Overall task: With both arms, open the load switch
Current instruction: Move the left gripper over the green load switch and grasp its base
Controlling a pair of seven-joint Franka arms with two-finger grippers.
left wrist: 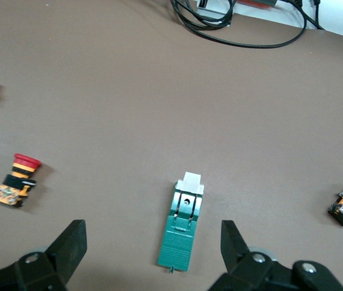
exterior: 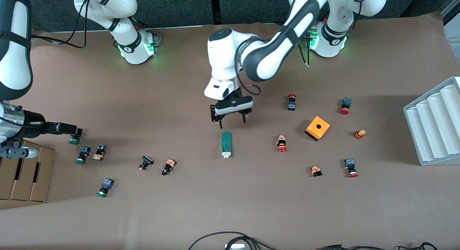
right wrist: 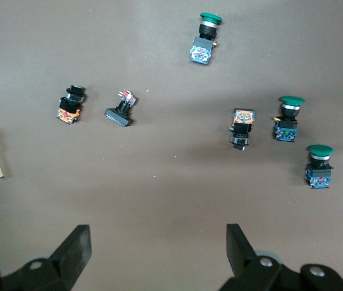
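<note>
Here, the left gripper [exterior: 231,117] hangs with its fingers spread wide and empty, poised well above the table at the end of the load switch [exterior: 226,144] that points toward the robots' bases. The slim green bar lies flat below the claw, its white sliding piece [left wrist: 191,181] at the end away from it. In the left wrist view the switch sits between the two fingers [left wrist: 69,244] but slightly askew to them, so a good approach would turn the wrist a little to square the pads with the bar's long sides, then descend straight and close on the green body, leaving the white piece free to be worked. The right gripper [exterior: 73,135], jaws likewise apart and holding nothing, waits toward the right arm's end of the table over a cluster of green-capped push buttons [right wrist: 288,118], well apart from the switch; its exact height there is hard to judge. It will need to travel in once the bar is held steady.
</note>
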